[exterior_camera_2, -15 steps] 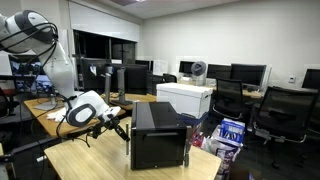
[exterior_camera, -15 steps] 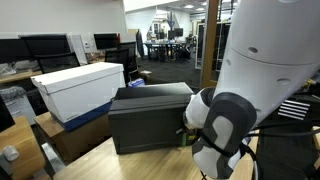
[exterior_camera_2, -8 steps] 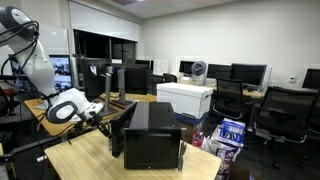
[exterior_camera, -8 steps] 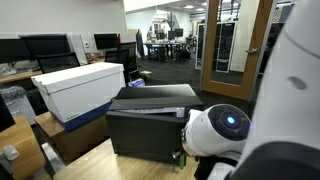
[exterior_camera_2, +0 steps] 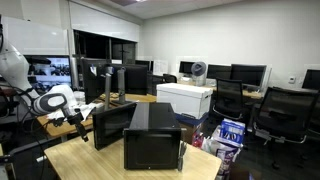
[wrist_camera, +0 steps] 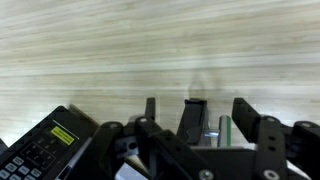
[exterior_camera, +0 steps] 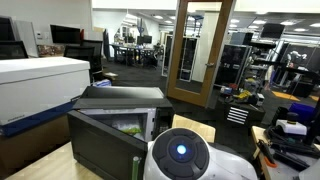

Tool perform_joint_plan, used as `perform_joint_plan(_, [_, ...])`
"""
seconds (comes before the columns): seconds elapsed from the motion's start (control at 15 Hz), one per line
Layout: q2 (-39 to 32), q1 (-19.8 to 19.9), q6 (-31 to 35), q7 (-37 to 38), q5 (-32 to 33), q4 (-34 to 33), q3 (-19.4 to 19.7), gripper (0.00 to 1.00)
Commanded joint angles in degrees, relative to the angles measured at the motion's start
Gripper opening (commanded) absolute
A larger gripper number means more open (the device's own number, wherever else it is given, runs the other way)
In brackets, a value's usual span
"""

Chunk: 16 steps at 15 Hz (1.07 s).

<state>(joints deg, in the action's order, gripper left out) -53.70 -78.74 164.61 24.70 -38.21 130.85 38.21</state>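
Open and just clear of the free edge of the microwave door (exterior_camera_2: 113, 125), the gripper (exterior_camera_2: 80, 120) hangs low over the wooden table (exterior_camera_2: 70, 160). In the wrist view its two fingers (wrist_camera: 150, 108) stand apart with a dark strip between them.

The door reaches from the gripper away to its hinge on the microwave (exterior_camera_2: 155, 150), which sits beyond the tool, further along the table. To the tool's lower left in the wrist view lies a keypad panel (wrist_camera: 45, 150).

As I judge it, the step in hand is swinging this door. Doing it well means tracing an arc around the hinge rather than pulling straight, so the box does not slide. The fingers should stay level with the door's edge and clear of the tabletop.

The door stands upright and its long axis runs level, from hinge to gripper. In an exterior view the open cavity (exterior_camera: 125, 128) faces the robot. A white box (exterior_camera_2: 185, 98) rests past the microwave, farthest from the tool.
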Motion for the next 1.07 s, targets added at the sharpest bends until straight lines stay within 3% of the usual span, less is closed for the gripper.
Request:
perform_joint_plan(0.0, [4.6,1.2,-4.3,5.4,11.7,0.8,1.7,1.00])
perform_joint_plan(0.2, [12.5,3.4,-3.8,5.2,20.0,3.4,3.4,1.00])
perform_joint_plan(0.53, [22.2,8.7,-5.2,4.7,26.0,3.9,4.8,1.00])
perform_joint_plan(1.0, [33.6,23.3,-7.4,5.9,32.2,3.2,1.1,1.00])
